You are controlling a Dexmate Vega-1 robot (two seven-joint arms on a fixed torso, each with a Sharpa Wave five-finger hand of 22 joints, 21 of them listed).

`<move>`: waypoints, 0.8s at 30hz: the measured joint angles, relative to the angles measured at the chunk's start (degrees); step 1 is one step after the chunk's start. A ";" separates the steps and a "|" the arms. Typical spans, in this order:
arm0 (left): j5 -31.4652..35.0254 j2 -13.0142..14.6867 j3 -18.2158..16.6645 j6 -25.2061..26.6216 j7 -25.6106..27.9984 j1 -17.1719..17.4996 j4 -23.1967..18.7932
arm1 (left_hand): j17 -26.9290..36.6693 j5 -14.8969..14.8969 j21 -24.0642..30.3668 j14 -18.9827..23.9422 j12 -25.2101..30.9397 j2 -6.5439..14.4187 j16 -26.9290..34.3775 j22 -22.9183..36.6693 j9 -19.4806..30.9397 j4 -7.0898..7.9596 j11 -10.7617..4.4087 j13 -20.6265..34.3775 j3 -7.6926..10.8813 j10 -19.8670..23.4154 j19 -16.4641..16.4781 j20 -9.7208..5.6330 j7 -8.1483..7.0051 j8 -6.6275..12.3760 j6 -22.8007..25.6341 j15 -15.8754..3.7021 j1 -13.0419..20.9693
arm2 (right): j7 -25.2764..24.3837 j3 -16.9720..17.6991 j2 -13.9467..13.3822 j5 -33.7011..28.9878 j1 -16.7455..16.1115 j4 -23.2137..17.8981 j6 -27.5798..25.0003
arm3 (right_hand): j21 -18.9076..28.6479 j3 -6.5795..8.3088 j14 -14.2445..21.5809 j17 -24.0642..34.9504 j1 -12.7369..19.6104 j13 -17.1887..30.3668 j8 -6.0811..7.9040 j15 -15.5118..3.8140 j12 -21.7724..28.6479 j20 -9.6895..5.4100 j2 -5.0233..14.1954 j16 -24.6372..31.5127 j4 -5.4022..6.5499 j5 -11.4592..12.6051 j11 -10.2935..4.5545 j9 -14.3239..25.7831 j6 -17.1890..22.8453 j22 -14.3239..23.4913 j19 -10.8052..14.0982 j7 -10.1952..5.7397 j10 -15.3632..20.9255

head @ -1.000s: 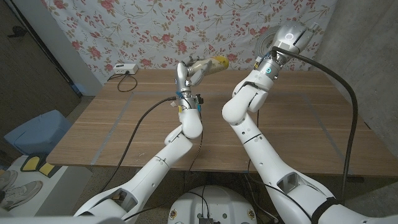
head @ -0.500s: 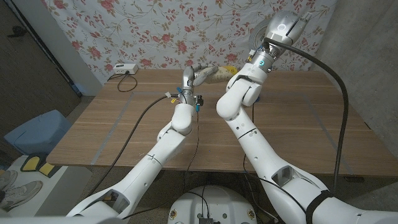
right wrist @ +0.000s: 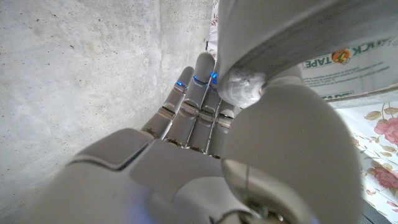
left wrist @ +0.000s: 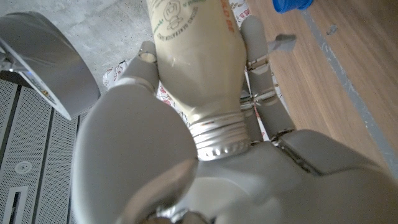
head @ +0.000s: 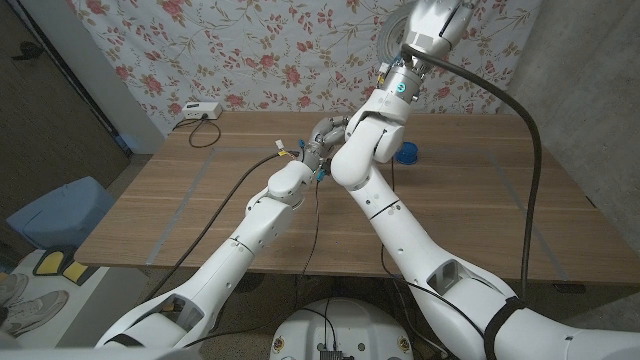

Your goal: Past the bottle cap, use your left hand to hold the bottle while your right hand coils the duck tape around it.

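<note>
From the head view, the bottle [head: 330,127] is being held up over the far middle of the wooden table [head: 480,215] by the left hand [head: 322,140], though it is largely being hidden behind the right forearm, which is being raised steeply toward the flowered backdrop; the right hand is being carried up at the top edge and its grip cannot be judged here. A blue cap [head: 405,154] is being left on the table just right of the arms, and a white box [head: 199,111] is being kept at the far left corner. In the left wrist view, the cream bottle [left wrist: 199,56] is being clamped between the fingers [left wrist: 264,93] and thumb of the left hand [left wrist: 186,155], with its neck [left wrist: 217,138] being pointed back toward the palm and a silver screw cap being worn. In the right wrist view, the tape roll [right wrist: 292,43] is being gripped by the right hand [right wrist: 249,155], thumb pressed against the roll's grey side, fingers being stretched behind it. By this reading, the bringing-together step is being worked: bottle secured, tape lifted, wrapping apparently not begun. The next move is being judged to call for the roll to be lowered to the bottle's body, beyond the neck, and the bottle kept steady.
</note>
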 measured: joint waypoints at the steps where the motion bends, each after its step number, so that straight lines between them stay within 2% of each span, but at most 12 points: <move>1: 0.29 -0.05 0.35 1.40 -0.94 0.30 -0.42 | 0.00 0.00 0.00 0.00 0.00 0.00 0.00 0.00 0.00 0.00 0.00 0.00 0.00 0.00 0.00 0.00 0.00 0.00 0.00 0.00 0.00 | -0.13 -1.10 0.71 -0.12 0.34 -0.20 0.07 | 0.00 0.00 0.00 0.00 0.00 0.00 -0.01 0.00 0.00 0.00 0.00 0.00 0.00 0.00 0.00 0.09 0.00 0.00 0.00 0.00 0.00; 4: 2.74 -0.35 1.45 1.06 0.95 1.20 -0.84 | 0.00 0.00 0.14 0.00 -0.06 0.00 0.00 0.00 0.00 0.00 0.00 0.00 0.00 0.00 -0.11 0.10 0.00 -0.11 0.00 0.00 0.00 | -0.34 -1.56 0.98 -0.23 0.41 -0.53 0.32 | 0.32 0.00 0.12 0.00 0.00 0.00 -0.18 0.08 -0.02 0.00 0.00 0.00 0.00 0.01 0.00 0.11 0.00 0.00 0.00 0.00 0.00; 9: 2.74 -1.22 3.43 1.06 0.95 2.22 -0.58 | -0.01 0.00 0.34 0.00 -0.42 0.00 0.00 0.00 0.00 0.00 0.20 0.39 0.00 0.20 -0.18 0.18 0.00 -0.11 0.00 0.00 0.00 | -0.79 -1.56 0.98 -0.23 0.25 -0.53 0.73 | 0.44 -0.01 0.26 0.00 0.00 0.00 -0.24 -0.05 -0.07 0.00 -0.01 0.00 -0.01 0.28 0.00 0.15 0.01 0.00 0.00 0.00 0.00; 10: 10.36 -1.51 3.90 -1.97 8.11 2.43 -0.22 | -0.01 0.00 0.34 0.00 -0.44 0.00 0.00 0.00 0.00 0.00 0.21 0.39 0.00 0.23 -0.17 0.17 0.00 -0.11 0.00 0.00 0.00 | -0.93 -2.50 1.04 -0.19 0.17 -1.78 0.78 | 0.44 -0.02 0.33 0.00 0.00 0.00 -0.30 -0.11 -0.10 0.00 -0.01 0.00 -0.02 0.28 0.00 0.15 0.01 0.00 0.00 0.00 0.00; 12: 14.04 -2.08 4.70 -2.78 11.70 2.71 0.51 | -0.07 0.00 0.34 0.00 -0.44 0.00 0.00 0.00 0.00 0.00 0.30 0.39 0.00 0.32 -0.17 0.17 0.12 -0.14 0.12 0.00 0.00 | -1.15 -2.77 0.92 -0.03 -0.11 -2.31 0.90 | 0.44 -0.08 0.33 0.00 0.01 0.00 -0.32 -0.11 -0.23 0.00 -0.01 0.00 -0.07 0.28 0.00 0.26 0.01 0.00 0.00 0.00 0.00; 13: 14.04 -2.34 5.05 -2.78 11.70 2.79 0.86 | -0.19 0.00 0.34 0.00 -0.45 0.00 0.00 0.00 -0.01 0.00 0.30 0.40 0.00 0.33 -0.17 0.17 0.21 -0.16 0.21 0.00 0.00 | -1.26 -2.77 0.92 0.07 -0.11 -2.31 0.97 | 0.44 -0.08 0.33 0.00 0.01 0.00 -0.33 -0.11 -0.23 0.00 -0.01 0.00 -0.08 0.28 0.00 0.43 0.01 0.00 0.00 0.00 0.00; 14: 18.05 -2.75 5.57 -3.33 15.63 2.86 1.43 | -0.39 0.00 0.34 0.00 -0.45 0.00 0.00 0.00 -0.03 0.00 0.30 0.40 0.00 0.33 -0.17 0.17 0.22 -0.17 0.22 0.00 0.00 | -1.32 -2.92 0.81 0.12 -0.30 -2.71 1.00 | 0.44 -0.08 0.33 0.00 0.01 0.00 -0.42 -0.11 -0.24 0.00 -0.01 0.00 -0.07 0.28 0.00 0.44 0.01 0.00 0.00 0.01 0.00; 18: 22.06 -4.00 6.93 -3.75 19.56 2.83 3.96 | -0.48 0.00 0.34 0.00 -0.45 0.00 -0.01 -0.29 -0.07 0.00 0.29 0.41 0.00 0.33 -0.17 0.17 0.10 -0.22 0.35 0.00 0.00 | -1.72 -3.18 0.43 0.61 -0.94 -4.05 1.23 | 0.44 -0.08 0.43 0.00 0.23 0.00 -0.80 -0.21 -0.27 0.00 -0.23 0.00 -0.08 0.27 0.01 0.47 1.11 -0.16 0.00 -0.09 0.02; 20: 27.74 -4.67 7.58 -4.61 25.15 2.48 5.67 | -0.64 0.00 0.34 0.01 -0.46 0.00 -0.12 -0.29 -0.12 0.00 0.29 0.41 0.00 0.33 -0.17 0.17 -0.10 -0.30 0.56 0.00 0.00 | -1.81 -3.21 0.33 0.77 -1.12 -4.31 1.37 | 0.80 -0.08 0.72 0.00 0.23 0.00 -0.85 -0.12 -0.50 0.00 -0.23 0.00 -0.08 0.27 0.20 0.47 1.12 -0.32 0.00 -0.09 0.61; 21: 27.74 -4.82 7.71 -4.61 25.15 2.36 6.11 | -0.67 0.00 0.34 0.01 -0.47 0.00 -0.21 -0.29 -0.12 0.00 0.28 0.41 0.00 0.34 -0.17 0.16 -0.19 -0.36 0.65 0.01 0.00 | -1.83 -3.21 0.33 0.82 -1.12 -4.31 1.40 | 0.88 -0.08 0.72 0.00 0.23 0.00 -0.88 -0.12 -0.51 0.00 -0.23 0.00 -0.08 0.27 0.20 0.47 1.12 -0.33 0.00 -0.09 0.62; 23: 34.16 -5.58 8.11 -5.88 31.54 1.90 7.97 | -0.67 0.00 0.34 0.10 -0.70 0.00 -0.39 -0.29 -0.12 0.00 0.18 0.41 0.00 0.45 -0.17 0.16 -0.20 -0.37 0.65 0.09 0.00 | -1.93 -3.23 0.11 0.89 -1.57 -4.97 1.54 | 0.88 -0.08 0.72 0.00 0.23 0.00 -0.86 -0.12 -0.54 0.00 -0.23 0.00 -0.08 0.27 0.20 0.47 1.12 -0.33 0.00 -0.09 0.62; 24: 34.16 -5.78 8.15 -5.88 31.54 1.85 8.36 | -0.67 0.00 0.34 0.13 -0.75 0.00 -0.43 -0.29 -0.11 0.00 0.17 0.41 0.00 0.46 -0.17 0.16 -0.20 -0.34 0.65 0.11 0.00 | -1.94 -3.23 0.11 0.89 -1.57 -4.97 1.58 | 0.88 -0.08 0.72 0.00 0.22 0.00 -0.85 -0.12 -0.56 0.00 -0.22 0.00 -0.08 0.27 0.20 0.47 1.12 -0.33 0.00 -0.09 0.63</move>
